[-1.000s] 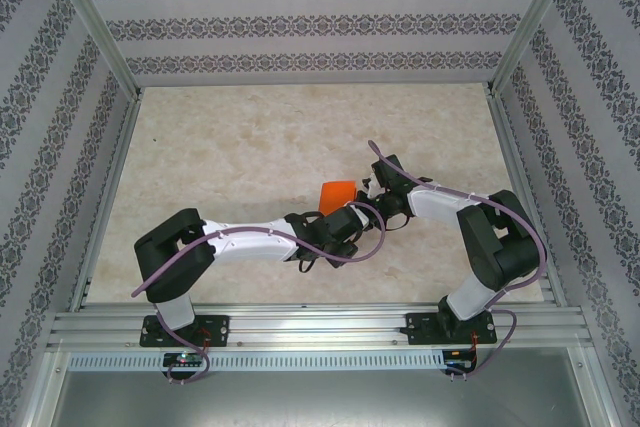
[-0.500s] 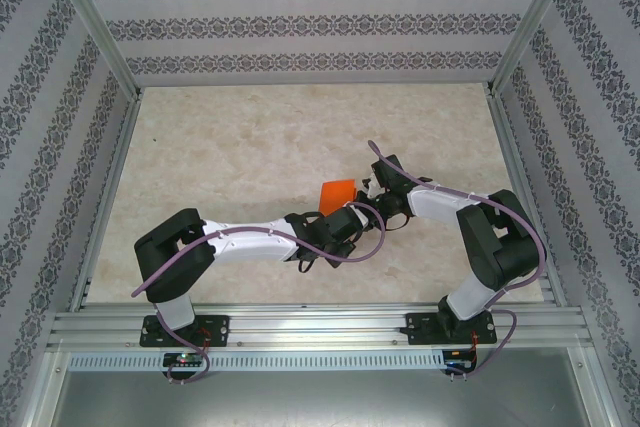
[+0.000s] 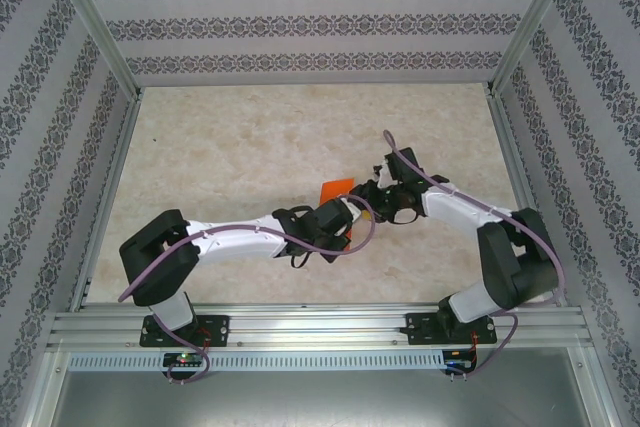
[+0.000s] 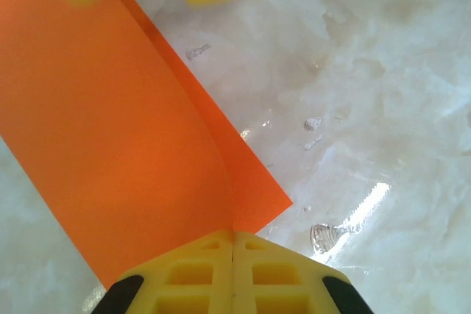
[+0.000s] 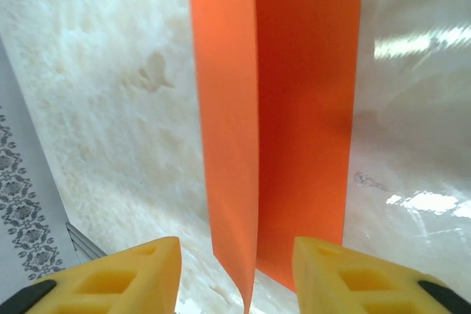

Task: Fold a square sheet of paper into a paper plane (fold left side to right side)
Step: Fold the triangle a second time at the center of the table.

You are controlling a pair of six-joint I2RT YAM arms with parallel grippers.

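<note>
The square sheet of paper [image 3: 336, 187], bright orange, lies near the table's middle, doubled over with its upper layer curving up [image 4: 110, 123]. My left gripper [image 4: 233, 234] is shut on its near edge, the paper running into the seam between the yellow fingers [image 4: 191, 270]. In the top view the left gripper [image 3: 343, 206] sits over the sheet's near part. My right gripper [image 5: 237, 277] is open, its fingertips either side of the raised flap [image 5: 228, 123] without touching it. It comes in from the right in the top view [image 3: 368, 194]. The paper plane is out of view.
The marbled table [image 3: 250, 147] is bare around the sheet. Patterned walls [image 3: 300, 22] and aluminium posts close in the back and sides. A metal rail [image 3: 320, 325] carries both arm bases at the near edge.
My right gripper has opened and let go of the sheet. The left gripper has barely moved while the right gripper rose a little. Less orange shows from above.
</note>
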